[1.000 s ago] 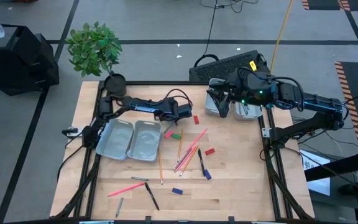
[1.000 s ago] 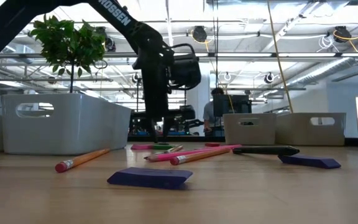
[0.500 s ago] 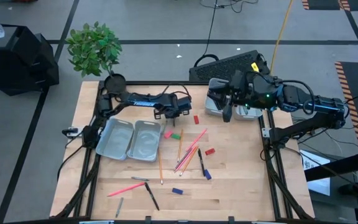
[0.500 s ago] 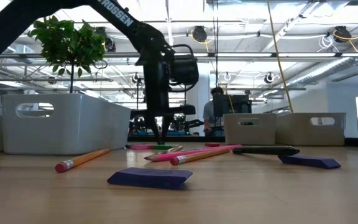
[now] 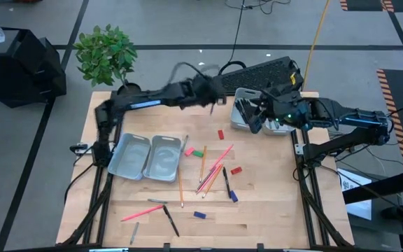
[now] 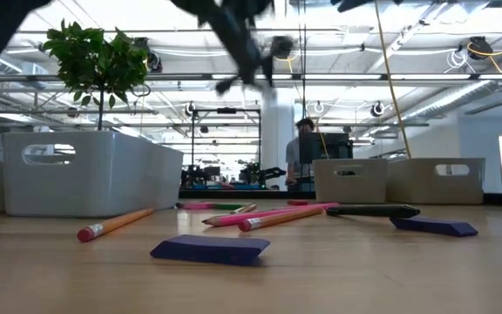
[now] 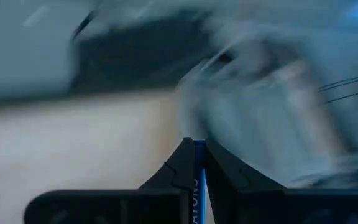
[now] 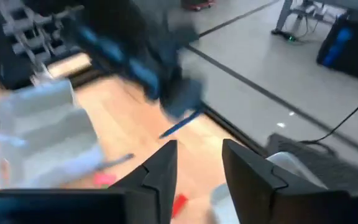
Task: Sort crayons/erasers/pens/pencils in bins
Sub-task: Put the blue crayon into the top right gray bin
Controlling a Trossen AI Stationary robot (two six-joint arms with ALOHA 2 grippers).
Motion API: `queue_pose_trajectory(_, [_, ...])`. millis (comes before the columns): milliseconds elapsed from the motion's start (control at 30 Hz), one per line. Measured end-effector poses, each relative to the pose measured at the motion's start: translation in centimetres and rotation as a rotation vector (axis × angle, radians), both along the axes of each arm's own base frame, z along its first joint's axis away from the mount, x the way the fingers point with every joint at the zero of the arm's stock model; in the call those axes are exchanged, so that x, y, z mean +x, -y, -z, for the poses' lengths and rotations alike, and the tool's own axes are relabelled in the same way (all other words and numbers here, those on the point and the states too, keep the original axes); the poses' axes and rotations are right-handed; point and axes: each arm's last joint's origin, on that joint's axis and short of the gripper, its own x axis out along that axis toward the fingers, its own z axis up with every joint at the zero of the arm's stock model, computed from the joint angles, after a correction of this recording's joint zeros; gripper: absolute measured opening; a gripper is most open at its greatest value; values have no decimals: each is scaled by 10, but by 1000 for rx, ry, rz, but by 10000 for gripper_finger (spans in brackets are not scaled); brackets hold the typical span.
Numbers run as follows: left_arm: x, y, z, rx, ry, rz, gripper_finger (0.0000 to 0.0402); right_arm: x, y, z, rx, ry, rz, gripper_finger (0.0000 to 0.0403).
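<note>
Left gripper [image 5: 210, 100] has been lifted off the table and swung toward the back, blurred mid-motion. A second ago it was held low by the pink and green erasers [image 5: 194, 151]; now it is well above them, near the right bins [image 5: 242, 93].

It is clamped on a thin blue stick [image 7: 199, 163], seen pinched between the fingers in the left wrist view and hanging below the gripper in the right wrist view. Whether it is a crayon or a pen cannot be told.

Right gripper [image 5: 252, 117] is hovering at the right bins, moved only slightly, with fingers spread and nothing held.

Judged: the pick is done and the carry to the right bins is in progress. Release not yet made, and the target bin cannot be told.

Rest of the table is unchanged:
- pencils [image 5: 212, 175] fanned at centre
- a pen [image 5: 226, 183] beside them
- a red eraser [image 5: 221, 134] and a blue eraser [image 5: 199, 215] loose
- more sticks near the front edge
- left bins [image 5: 133, 155] with nothing seen in them

Most of the sorting is judged to be still ahead.
</note>
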Motion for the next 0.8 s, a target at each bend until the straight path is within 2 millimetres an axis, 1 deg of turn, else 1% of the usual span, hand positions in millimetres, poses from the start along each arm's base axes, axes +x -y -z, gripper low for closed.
queue_pose_trajectory(100, [-8,9,-48,202,132,135,24,5,-1,17,80,92,3,155])
queue_pose_trajectory(167, [-15,21,-74,329,185,245,24,12,-2,29,116,157,-20,177])
queue_pose_trajectory(200, [-19,29,-88,385,222,312,24,17,-2,32,123,205,-40,187])
queue_pose_trajectory(267, [-28,44,-112,497,298,441,24,25,-4,34,113,293,-112,203])
queue_pose_trajectory(333, [-38,56,-130,581,348,552,24,33,-5,27,73,408,-192,211])
queue_pose_trajectory(367, [-41,62,-138,620,385,608,24,34,-5,24,45,440,-205,213])
queue_pose_trajectory(433, [-47,72,-148,653,445,709,24,37,-5,18,-8,490,-220,211])
queue_pose_trajectory(500, [-50,82,-159,685,543,789,24,40,-5,12,-57,542,-249,206])
queue_pose_trajectory(600, [-51,94,-168,724,642,853,24,44,-7,4,-95,632,-323,197])
queue_pose_trajectory(733, [-48,106,-169,741,665,878,24,48,-9,2,-123,670,-357,191])
queue_pose_trajectory(800, [-47,111,-169,751,664,891,24,49,-12,0,-129,690,-420,189])
